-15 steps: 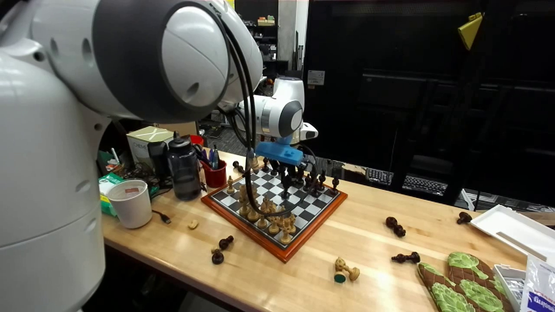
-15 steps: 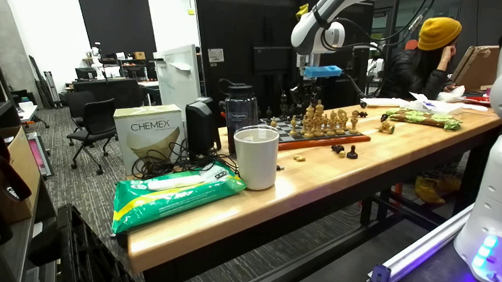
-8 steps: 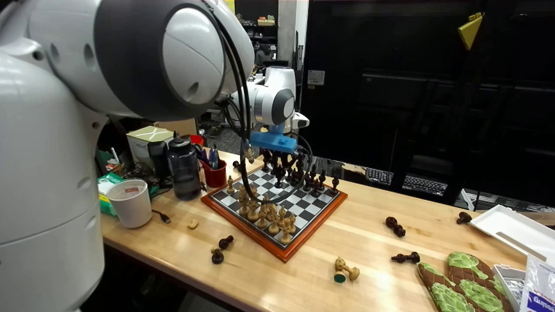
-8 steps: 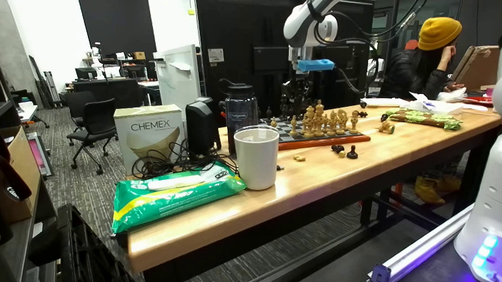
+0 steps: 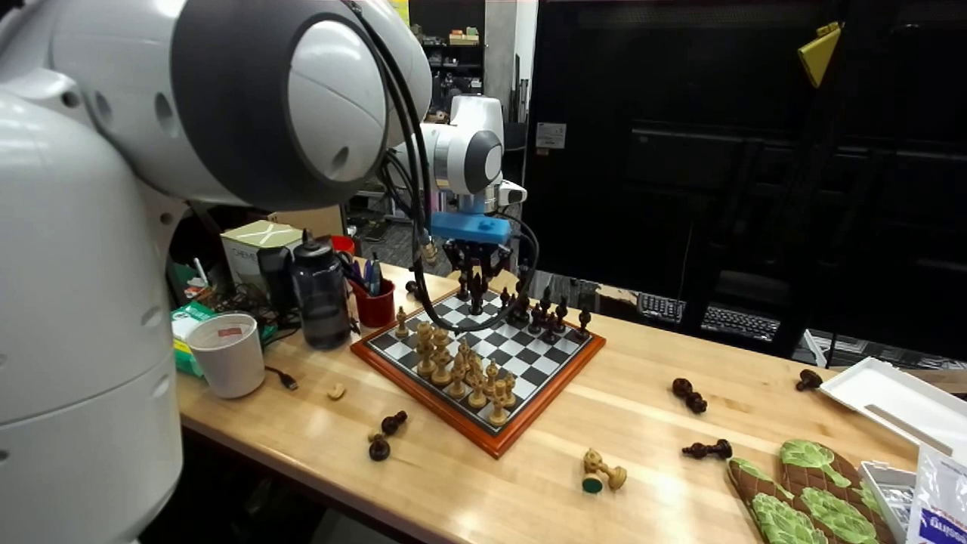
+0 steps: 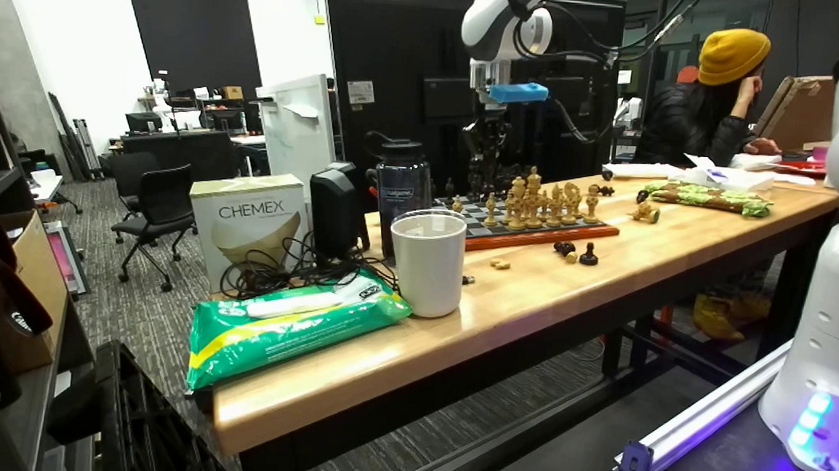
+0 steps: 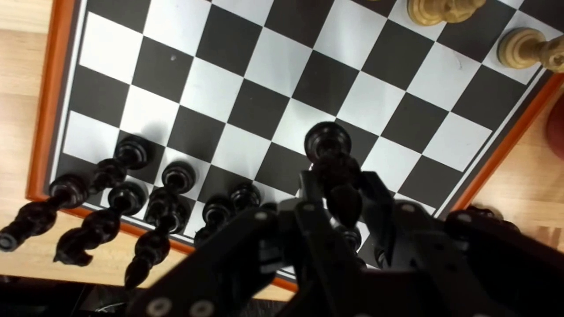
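Note:
My gripper [image 7: 337,178] is shut on a dark chess piece [image 7: 327,137] with a pointed head. One fingertip [image 7: 308,182] presses each side of it. The piece hangs base down over the far part of the chessboard [image 5: 495,444]; whether its base touches the squares I cannot tell. Several other dark pieces [image 7: 152,246] stand along the board edge beneath and left of the jaws in the wrist view. Light wooden pieces [image 5: 440,370] are grouped on the near side, and a lone light piece [image 5: 401,325] stands near a corner. In an exterior view the gripper [image 6: 483,170] blends into the dark background.
A red pen cup [image 5: 375,304] and a dark water bottle [image 5: 319,295] stand close to the board. Nearer is a white cup [image 5: 227,355]. Loose pieces [image 5: 707,450] lie about the table, with patterned mitts [image 5: 820,491] at one side. A looped cable [image 5: 483,329] hangs from the arm.
Holding the dark piece, the gripper has travelled over the board toward its far corner, leftward and upward in both exterior views. The standing pieces look unmoved.

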You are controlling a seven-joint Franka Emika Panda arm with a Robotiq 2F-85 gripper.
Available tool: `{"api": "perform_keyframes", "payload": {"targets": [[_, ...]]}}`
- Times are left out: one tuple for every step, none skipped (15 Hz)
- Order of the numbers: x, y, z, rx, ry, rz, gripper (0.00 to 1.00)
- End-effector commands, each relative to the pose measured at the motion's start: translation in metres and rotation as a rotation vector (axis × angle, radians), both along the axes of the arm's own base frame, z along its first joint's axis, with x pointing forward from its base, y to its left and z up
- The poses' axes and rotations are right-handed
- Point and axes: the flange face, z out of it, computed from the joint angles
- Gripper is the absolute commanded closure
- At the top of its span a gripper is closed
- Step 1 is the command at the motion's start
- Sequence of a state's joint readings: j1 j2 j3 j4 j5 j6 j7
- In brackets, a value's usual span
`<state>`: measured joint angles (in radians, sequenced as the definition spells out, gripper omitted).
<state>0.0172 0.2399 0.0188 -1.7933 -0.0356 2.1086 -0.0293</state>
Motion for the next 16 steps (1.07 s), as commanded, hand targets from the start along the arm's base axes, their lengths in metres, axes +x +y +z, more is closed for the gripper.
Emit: {"api": "perform_keyframes", "payload": {"targets": [[0.001, -0.001, -0.001, 0.0, 0.003, 0.0, 0.72], [0.001, -0.001, -0.002, 0.0, 0.005, 0.0, 0.72], [0.001, -0.001, -0.002, 0.0, 0.006, 0.0, 0.93], [0.005, -0.001, -0.005, 0.002, 0.016, 0.006, 0.93], [0.007, -0.001, -0.006, 0.009, 0.021, 0.013, 0.93], [0.011, 0.0, -0.007, 0.012, 0.023, 0.02, 0.93], [0.014, 0.001, -0.007, 0.014, 0.024, 0.022, 0.93], [0.017, 0.002, -0.008, 0.015, 0.025, 0.024, 0.93], [0.021, 0.003, -0.008, 0.016, 0.025, 0.029, 0.93], [0.025, 0.003, -0.008, 0.015, 0.028, 0.035, 0.93], [0.029, 0.005, -0.008, 0.015, 0.03, 0.041, 0.93], [0.033, 0.006, -0.008, 0.016, 0.031, 0.048, 0.93], [0.036, 0.007, -0.008, 0.019, 0.032, 0.053, 0.93], [0.04, 0.008, -0.008, 0.018, 0.035, 0.058, 0.93], [0.043, 0.009, -0.008, 0.02, 0.04, 0.064, 0.93], [0.047, 0.01, -0.008, 0.023, 0.043, 0.067, 0.93]]}}
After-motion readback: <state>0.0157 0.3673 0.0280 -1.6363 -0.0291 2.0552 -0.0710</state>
